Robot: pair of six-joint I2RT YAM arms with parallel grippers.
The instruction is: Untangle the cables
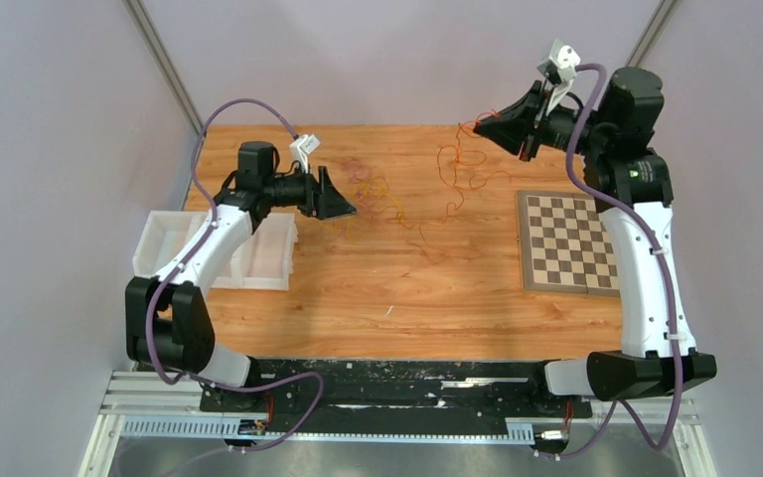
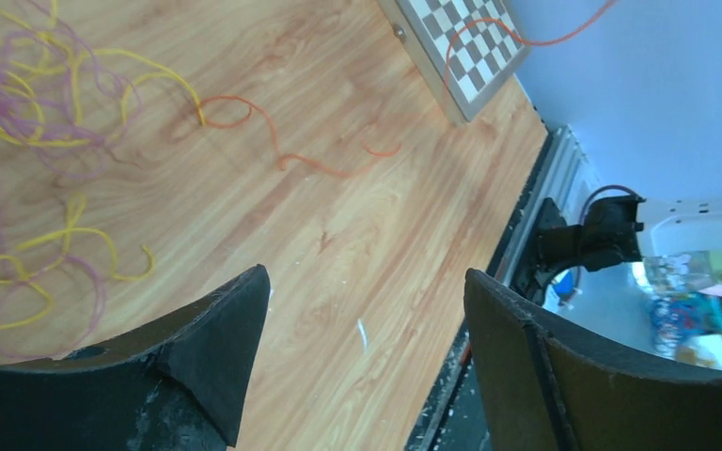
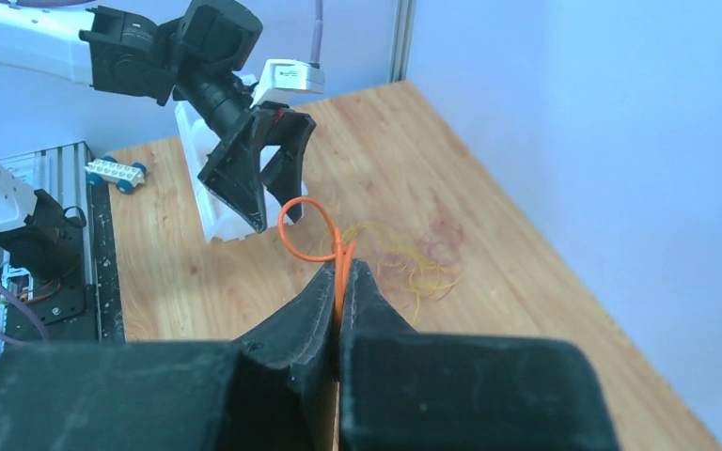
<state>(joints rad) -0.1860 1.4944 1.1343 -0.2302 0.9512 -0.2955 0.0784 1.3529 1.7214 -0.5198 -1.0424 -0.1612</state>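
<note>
Wood-grain tabletop: thin wiry orange cable is clamped in the right gripper; yellow-pink curly tangle lies near the left gripper, held apart. Judged light, springy; free ends are best pinched.

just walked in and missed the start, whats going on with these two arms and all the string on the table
Two robot arms are on an untangling job at a wooden table. The right pincer is shut on an orange cable, held up over the table's far side. The left pincer is open and empty, hovering beside the yellow and pink tangle. A chessboard and white bins sit at the sides.
</note>
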